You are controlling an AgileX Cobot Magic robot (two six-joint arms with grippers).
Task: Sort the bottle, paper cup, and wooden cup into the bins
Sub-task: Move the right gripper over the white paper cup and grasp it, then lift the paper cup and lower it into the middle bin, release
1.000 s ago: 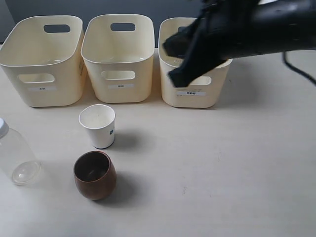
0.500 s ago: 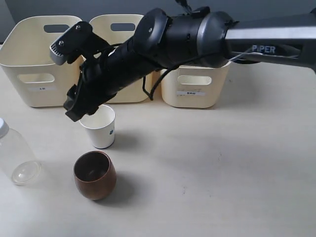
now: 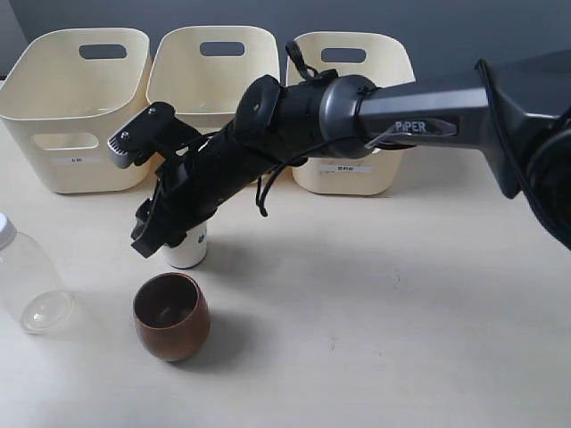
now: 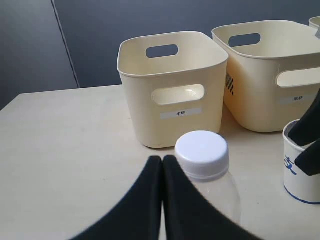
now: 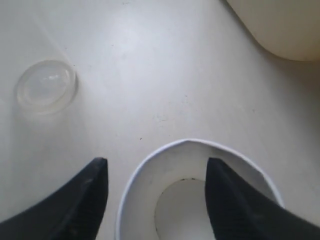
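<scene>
The white paper cup [image 3: 188, 253] stands in front of the middle bin, its top hidden by my right gripper [image 3: 159, 234]. In the right wrist view my right gripper [image 5: 156, 167] is open, with one finger inside the paper cup [image 5: 176, 205] and the other outside its rim. The dark brown wooden cup [image 3: 171, 315] stands upright just in front of it. At the far left edge stands the clear bottle [image 3: 27, 278]. My left gripper [image 4: 162, 159] is shut and empty, right beside the bottle's white cap [image 4: 201, 152]. Three cream bins [image 3: 53, 98] line the back.
The right arm stretches from the right side across the middle bin [image 3: 192, 98] and the right bin [image 3: 375, 178]. The left wrist view shows a labelled bin [image 4: 172, 95], a second bin [image 4: 265, 75] and the paper cup [image 4: 300, 175].
The right arm has swung from over the right bin leftward and down, bringing its open gripper over the paper cup's rim. The cups and bottle have not moved.
</scene>
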